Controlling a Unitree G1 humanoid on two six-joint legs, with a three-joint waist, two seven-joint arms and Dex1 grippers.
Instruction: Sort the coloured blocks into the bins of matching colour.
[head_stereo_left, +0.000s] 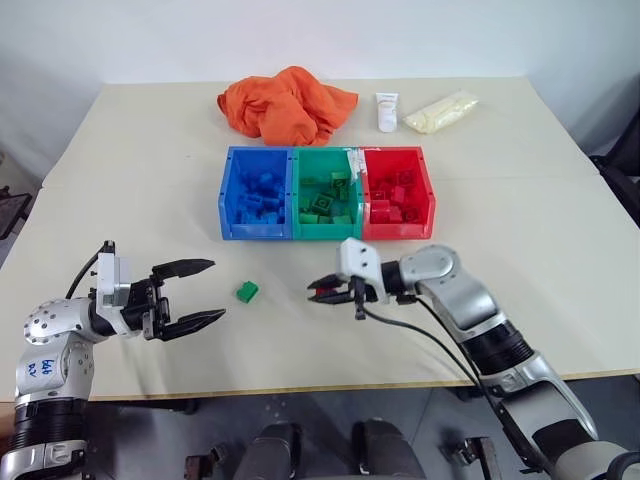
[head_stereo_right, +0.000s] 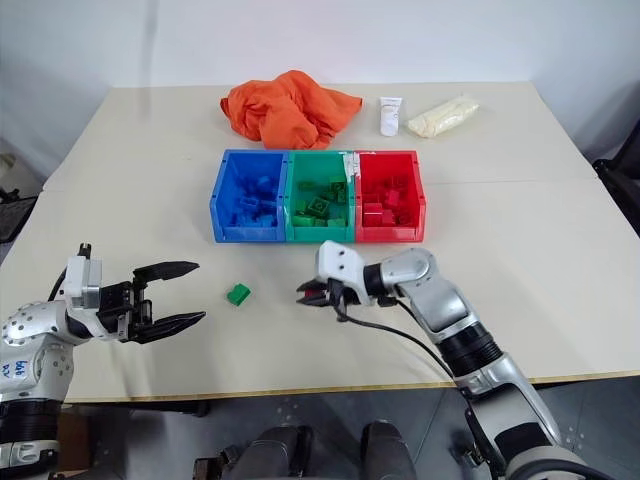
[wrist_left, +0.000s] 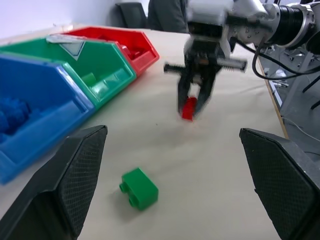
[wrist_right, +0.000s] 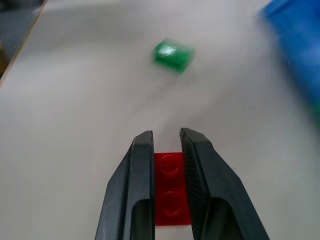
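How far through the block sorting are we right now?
Mostly done: the blue bin, green bin and red bin already hold matching blocks. In hand: the right claw is shut on a red block. Left: a green block on the table, near the open left claw.

Even, bright, diffuse light falls on the pale table (head_stereo_left: 520, 250), leaving only soft, faint shadows under the bins (head_stereo_left: 328, 236) and no strong glare. In the right wrist view the green block (wrist_right: 172, 55) and the blue bin (wrist_right: 295, 30) are smeared by blur, while the red block (wrist_right: 169, 187) is sharp.
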